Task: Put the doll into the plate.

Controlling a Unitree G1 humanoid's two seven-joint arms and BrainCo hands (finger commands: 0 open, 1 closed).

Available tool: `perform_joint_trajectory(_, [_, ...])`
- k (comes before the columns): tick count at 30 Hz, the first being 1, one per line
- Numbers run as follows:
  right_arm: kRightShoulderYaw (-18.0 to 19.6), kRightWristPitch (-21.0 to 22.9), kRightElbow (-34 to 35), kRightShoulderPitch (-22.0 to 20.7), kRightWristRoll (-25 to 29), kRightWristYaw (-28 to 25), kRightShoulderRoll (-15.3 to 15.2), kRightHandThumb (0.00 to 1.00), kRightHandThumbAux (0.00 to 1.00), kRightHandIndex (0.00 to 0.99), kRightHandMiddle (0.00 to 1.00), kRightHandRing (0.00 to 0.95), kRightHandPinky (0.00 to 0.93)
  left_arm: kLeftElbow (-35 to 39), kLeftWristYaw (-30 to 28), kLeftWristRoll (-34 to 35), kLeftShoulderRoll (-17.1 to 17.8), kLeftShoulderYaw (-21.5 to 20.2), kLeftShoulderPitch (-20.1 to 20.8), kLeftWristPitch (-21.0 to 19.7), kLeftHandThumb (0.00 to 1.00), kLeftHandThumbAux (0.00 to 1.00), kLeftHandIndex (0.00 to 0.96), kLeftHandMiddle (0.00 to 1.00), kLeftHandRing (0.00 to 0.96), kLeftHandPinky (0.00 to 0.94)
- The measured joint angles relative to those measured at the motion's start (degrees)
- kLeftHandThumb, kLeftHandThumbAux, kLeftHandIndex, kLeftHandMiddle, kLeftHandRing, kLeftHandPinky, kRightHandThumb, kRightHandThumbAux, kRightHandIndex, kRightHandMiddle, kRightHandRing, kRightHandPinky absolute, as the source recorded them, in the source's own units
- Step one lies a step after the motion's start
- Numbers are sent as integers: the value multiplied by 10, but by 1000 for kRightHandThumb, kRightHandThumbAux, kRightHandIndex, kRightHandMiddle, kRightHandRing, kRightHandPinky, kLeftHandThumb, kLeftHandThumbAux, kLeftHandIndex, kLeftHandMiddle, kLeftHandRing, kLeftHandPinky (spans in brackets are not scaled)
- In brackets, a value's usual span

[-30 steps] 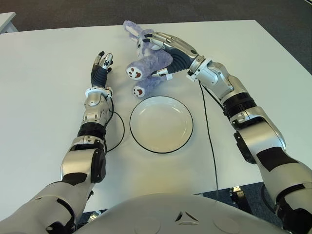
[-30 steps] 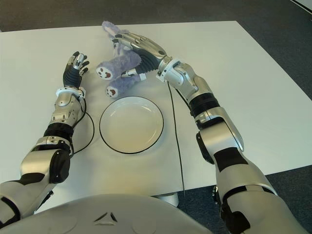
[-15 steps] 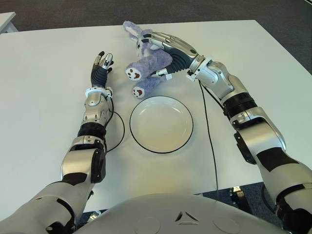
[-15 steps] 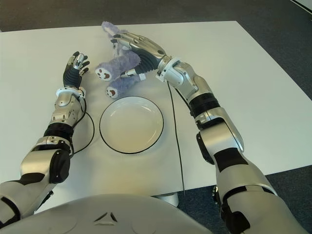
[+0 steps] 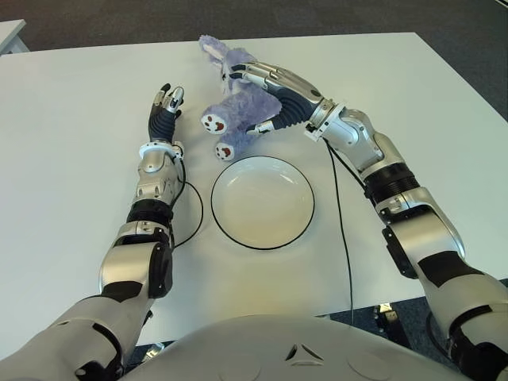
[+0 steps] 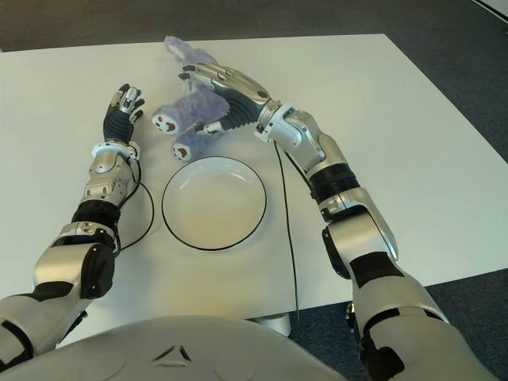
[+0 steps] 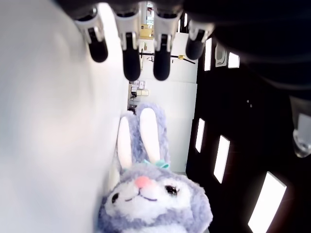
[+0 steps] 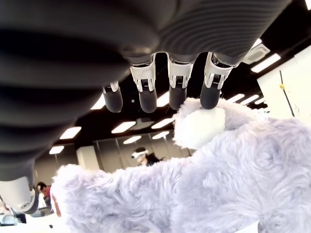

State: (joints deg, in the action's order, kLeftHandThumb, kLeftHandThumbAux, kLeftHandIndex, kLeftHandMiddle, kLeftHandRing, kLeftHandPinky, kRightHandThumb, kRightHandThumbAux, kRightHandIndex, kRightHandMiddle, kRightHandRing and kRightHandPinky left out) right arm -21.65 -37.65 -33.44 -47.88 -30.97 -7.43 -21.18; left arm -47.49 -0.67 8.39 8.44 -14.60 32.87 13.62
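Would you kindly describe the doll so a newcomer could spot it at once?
On the white table, look just beyond the empty white plate. There lies a purple plush rabbit under the right hand, the only soft, furry thing, with long ears and paw-print soles.

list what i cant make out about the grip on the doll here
- Eye views: the right hand covers the doll, hiding where palm meets plush.
- Right wrist view: fingers extend over the fur; whether they press it is unclear, and the thumb is cut off.
- Left hand shows left of the doll.

White table (image 5: 71,151) on dark grey carpet (image 5: 95,20); ceiling light panels (image 8: 124,127) overhead
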Motion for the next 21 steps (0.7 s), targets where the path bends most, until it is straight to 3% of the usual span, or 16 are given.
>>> perform_joint_trajectory(21, [20,20,98,49,20,-33,-2,240,544,0,0,0,6,3,0,1,-1,0,-2,0,0,427,0,125,117,100])
